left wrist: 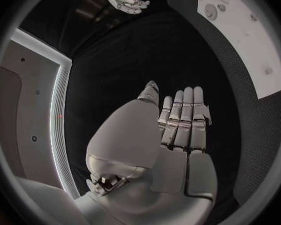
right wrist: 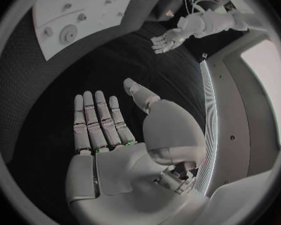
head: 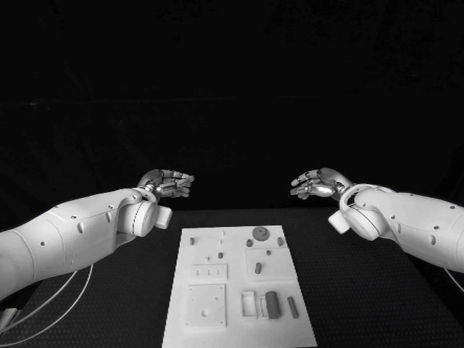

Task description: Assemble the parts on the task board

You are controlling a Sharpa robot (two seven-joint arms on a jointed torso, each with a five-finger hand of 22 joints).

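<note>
The black table (head: pixel 378 290) carries the white task board (head: pixel 284 272), a long plate whose long axis runs from the robot's near edge out toward the far edge, lying midway between the two arms. Both arms reach forward past its far end, so the board lies below and back toward the robot from each hand, with neither clearly nearer; the left hand (head: pixel 167 183) hangs off the board's far left corner, the right hand (head: pixel 316 184) off its far right. Each hand is released, holding nothing: the wrist views show flat palms with fingers straight and side by side, thumbs apart. The small parts lie on the board, none held: a round disc (head: pixel 262 233) near the far end and a dark bar (head: pixel 272 304) beside a thinner rod (head: pixel 293 307) at the near end. Any pick probably calls for a hand to draw back and descend.
</note>
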